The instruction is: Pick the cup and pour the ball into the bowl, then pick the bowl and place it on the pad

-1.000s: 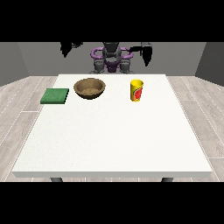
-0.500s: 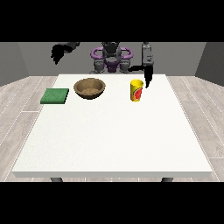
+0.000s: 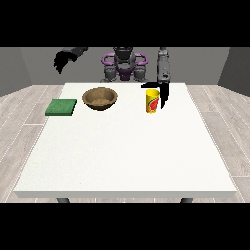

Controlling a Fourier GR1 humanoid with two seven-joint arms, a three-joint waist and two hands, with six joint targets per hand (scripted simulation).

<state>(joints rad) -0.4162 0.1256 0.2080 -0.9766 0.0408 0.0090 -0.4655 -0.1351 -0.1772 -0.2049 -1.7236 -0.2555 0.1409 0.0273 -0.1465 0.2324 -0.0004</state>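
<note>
Even, bright light falls on the white table (image 3: 125, 151), with no glare and barely any shadows

large white table (image 3: 127, 156) on dark legs, over pale wood-plank floor (image 3: 19, 105), grey walls (image 3: 29, 63) behind

grey torso with purple hip rings, grey forearm (image 3: 163, 68), black hand (image 3: 163, 95) at the view's right

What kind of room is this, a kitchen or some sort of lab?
Most likely a bare test room for a robot, not a kitchen. A humanoid robot stands behind a big white table that holds only a wooden bowl, a yellow cup and a green pad; grey walls, plank floor.
</note>
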